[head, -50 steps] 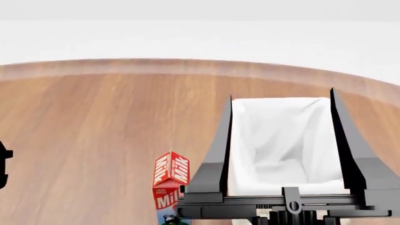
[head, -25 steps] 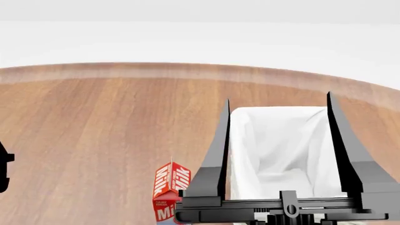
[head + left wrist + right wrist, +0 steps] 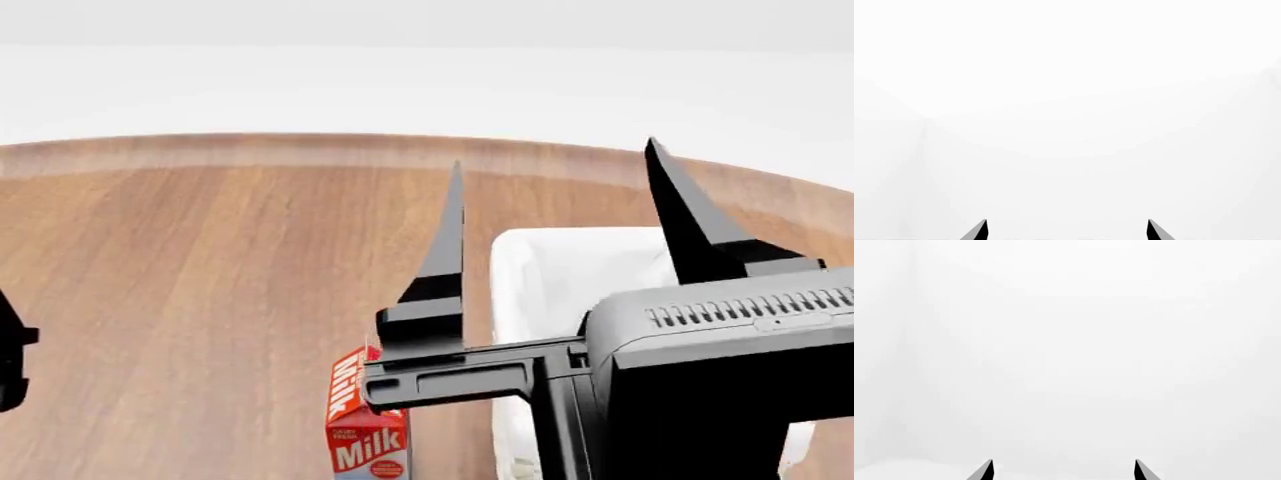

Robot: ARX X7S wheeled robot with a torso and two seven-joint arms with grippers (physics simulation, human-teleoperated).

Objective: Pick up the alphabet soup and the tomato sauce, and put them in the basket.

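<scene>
Right claw (image 3: 554,215) has lifted and tilted up since a second ago, prongs spread wide with nothing between them, now raised in front of the basket (image 3: 514,270), which sits just behind and below it. Milk carton (image 3: 364,425) stands below its left prong. Left claw (image 3: 1066,231) is likewise spread, facing blank white. Neither can is in view; likely released or not yet picked, cannot tell.

Flat even light washing my view, wrist views glaring blank white, no shadows falling, render staying sharp
</scene>
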